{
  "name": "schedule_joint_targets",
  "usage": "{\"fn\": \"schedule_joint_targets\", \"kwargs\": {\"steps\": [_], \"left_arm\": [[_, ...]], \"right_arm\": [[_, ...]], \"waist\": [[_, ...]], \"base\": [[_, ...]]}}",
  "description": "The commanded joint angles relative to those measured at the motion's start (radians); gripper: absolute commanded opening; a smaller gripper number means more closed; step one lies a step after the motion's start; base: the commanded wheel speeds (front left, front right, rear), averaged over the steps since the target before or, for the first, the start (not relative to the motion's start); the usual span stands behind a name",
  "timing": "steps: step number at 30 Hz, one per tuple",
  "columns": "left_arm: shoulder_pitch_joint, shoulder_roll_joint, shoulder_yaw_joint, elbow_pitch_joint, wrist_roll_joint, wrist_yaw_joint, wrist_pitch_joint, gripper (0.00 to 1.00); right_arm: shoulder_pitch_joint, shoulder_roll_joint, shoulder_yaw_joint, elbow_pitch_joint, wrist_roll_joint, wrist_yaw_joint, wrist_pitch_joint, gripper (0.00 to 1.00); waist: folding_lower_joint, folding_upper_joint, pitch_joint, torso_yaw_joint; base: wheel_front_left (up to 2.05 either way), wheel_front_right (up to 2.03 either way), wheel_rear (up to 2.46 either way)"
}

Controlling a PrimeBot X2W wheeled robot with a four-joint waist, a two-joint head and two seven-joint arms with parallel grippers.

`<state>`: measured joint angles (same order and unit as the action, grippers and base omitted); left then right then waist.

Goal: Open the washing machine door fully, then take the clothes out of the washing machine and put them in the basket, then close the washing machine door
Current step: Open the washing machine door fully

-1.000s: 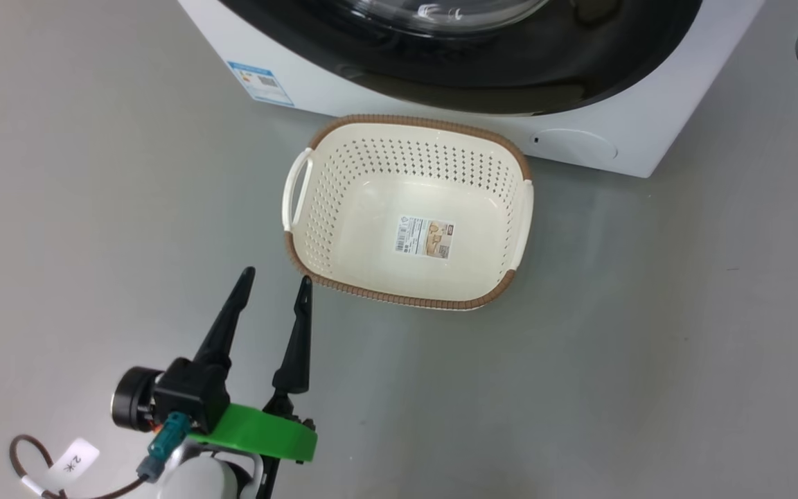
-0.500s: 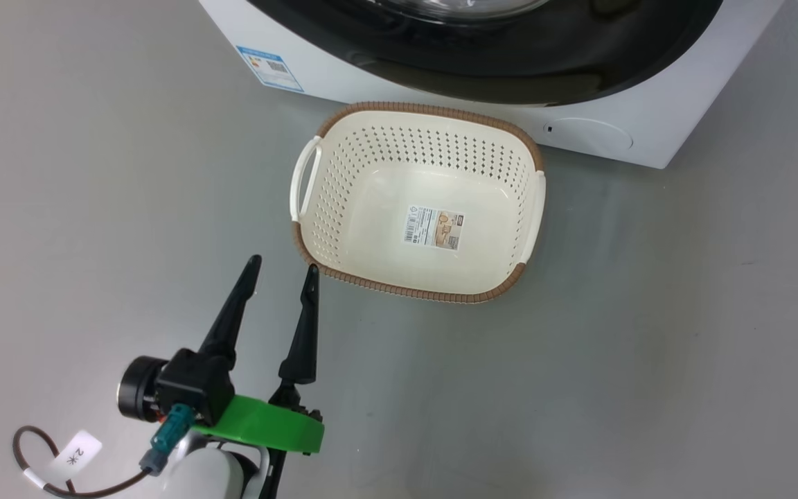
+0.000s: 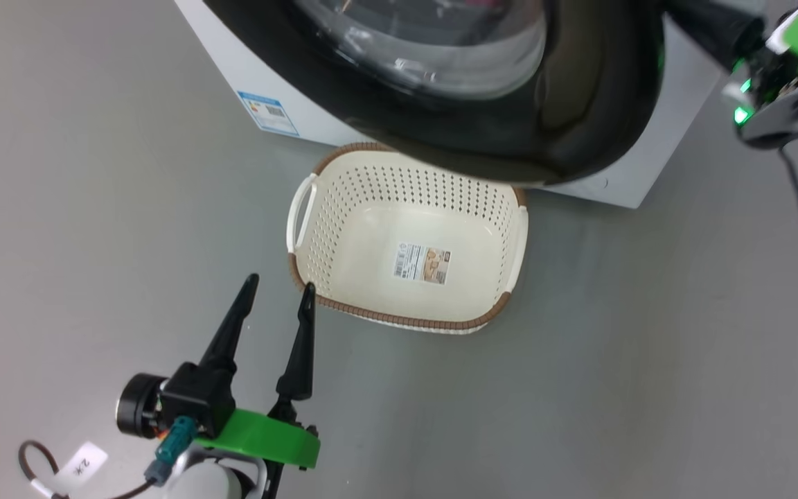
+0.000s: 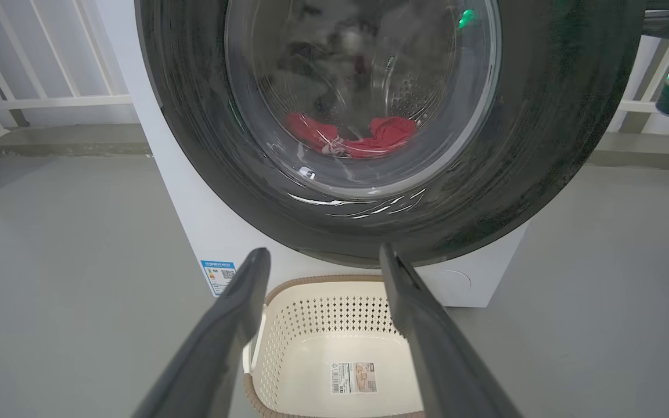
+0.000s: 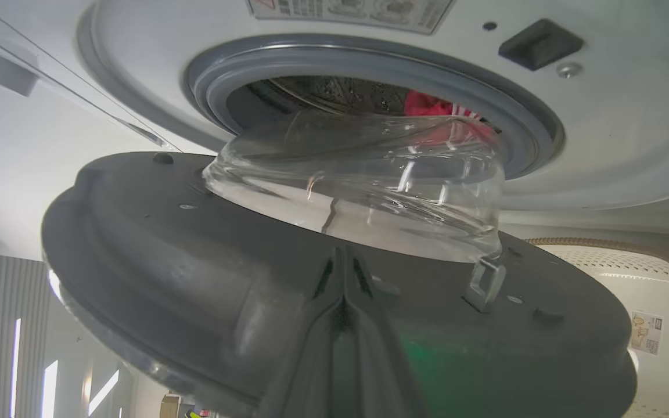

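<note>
In the head view, one washing machine (image 3: 638, 177) is seen at the top. One blue label sticker (image 3: 269, 112) is fixed to its white front. A square code and coloured bars can be made out on it, but the print is too small to be read. The far rim of the one basket (image 3: 399, 320) is covered in this view by the washing machine door (image 3: 579, 104). The basket stands on the grey floor (image 3: 648, 381) just before the machine. One paper label (image 3: 423, 263) with a barcode and a brownish picture lies on its bottom, and its words are not legible. The left gripper (image 3: 280, 283) is held at the lower left with its two fingers spread apart and nothing between them. A white tag (image 3: 84, 461) on its cable bears a handwritten mark beginning with a 2. The right arm (image 3: 780, 76) is seen at the upper right.

In the left wrist view, the clothes (image 4: 363, 136) are seen through the door's glass as two red lumps lying in the drum. The basket is framed below by the two parted fingers.

In the right wrist view, the fingers of the right gripper (image 5: 343, 251) are pressed together on nothing. Their tips lie over the door's grey inner face, though contact cannot be told. The door is ajar, its glass bowl (image 5: 358, 186) partly out of the grey rubber ring (image 5: 369, 58). Red cloth with white stripes is seen behind the ring. One printed label (image 5: 346, 8) is cut off by the top edge and cannot be read.
</note>
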<state>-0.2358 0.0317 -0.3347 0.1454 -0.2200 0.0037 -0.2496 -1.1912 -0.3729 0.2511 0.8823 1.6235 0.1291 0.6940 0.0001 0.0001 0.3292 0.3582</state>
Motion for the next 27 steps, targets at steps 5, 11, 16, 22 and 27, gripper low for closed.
{"fn": "schedule_joint_targets", "kwargs": {"steps": [5,11,16,22,27], "left_arm": [[0.024,0.018,0.043,-0.015,0.018,-0.008,-0.012,1.0],[0.046,0.018,0.046,-0.01,0.027,-0.01,-0.012,1.0],[0.058,0.018,0.046,-0.009,0.032,-0.012,-0.012,1.0],[0.079,0.018,0.052,-0.012,0.034,-0.01,-0.012,1.0],[0.094,0.018,0.056,-0.014,0.034,-0.009,-0.012,1.0]], "right_arm": [[0.075,0.043,0.033,-0.067,-0.011,0.002,0.031,0.0],[0.138,0.056,0.051,-0.102,-0.015,0.002,0.057,0.0],[0.196,0.071,0.071,-0.149,-0.019,0.002,0.079,0.0],[0.261,0.093,0.092,-0.228,-0.017,0.002,0.106,0.0],[0.303,0.112,0.115,-0.276,-0.023,0.002,0.124,0.0]], "waist": [[-0.0001,-0.0001,-0.041,-0.001],[-0.0001,-0.0001,-0.073,-0.002],[-0.0001,-0.0001,-0.099,0.002],[-0.0001,-0.0001,-0.121,0.009],[-0.0001,-0.0001,-0.135,0.02]], "base": [[0.0,0.0,0.0],[0.0,0.0,0.0],[0.0,0.0,0.0],[0.0,0.0,0.0],[0.0,0.0,0.0]]}}
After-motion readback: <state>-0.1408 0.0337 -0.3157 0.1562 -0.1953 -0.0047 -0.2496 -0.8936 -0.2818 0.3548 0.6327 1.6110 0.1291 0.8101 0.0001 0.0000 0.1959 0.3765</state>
